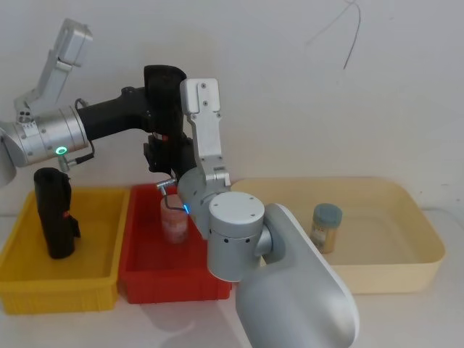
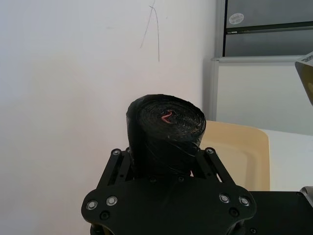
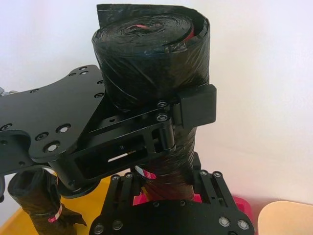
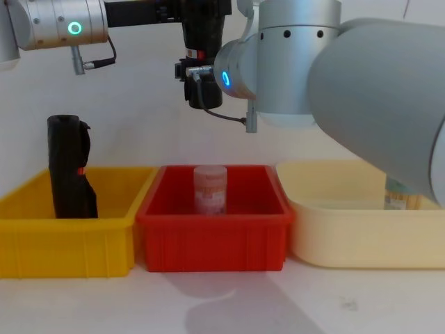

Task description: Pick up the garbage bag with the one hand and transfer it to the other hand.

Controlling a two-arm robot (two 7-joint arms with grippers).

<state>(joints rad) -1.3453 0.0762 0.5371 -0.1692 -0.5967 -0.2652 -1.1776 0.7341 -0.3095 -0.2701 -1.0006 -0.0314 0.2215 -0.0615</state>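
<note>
The garbage bag is up in the air over the red bin, standing upright, and both tools have a grip on it at once. The left tool, the one on the arm with the green ring, comes in from the left side and is clenched around the roll's upper half; in the left wrist view its black linkages sit tight against either side of the garbage bag, with the spiral end of the roll facing the camera. The right tool, on the blue-ringed arm, is clamped on the lower part of the same roll, right under the left one. In the right wrist view the garbage bag passes through the left tool and goes down between the right tool's fingers, with a bit of red-and-white label showing just above them.

A second black roll with a loose flap stands upright in the yellow bin on the left. A pinkish translucent jar sits in the red bin, and another jar with a blue-grey lid is in the cream tray on the right. All three containers sit side by side on the white table.
</note>
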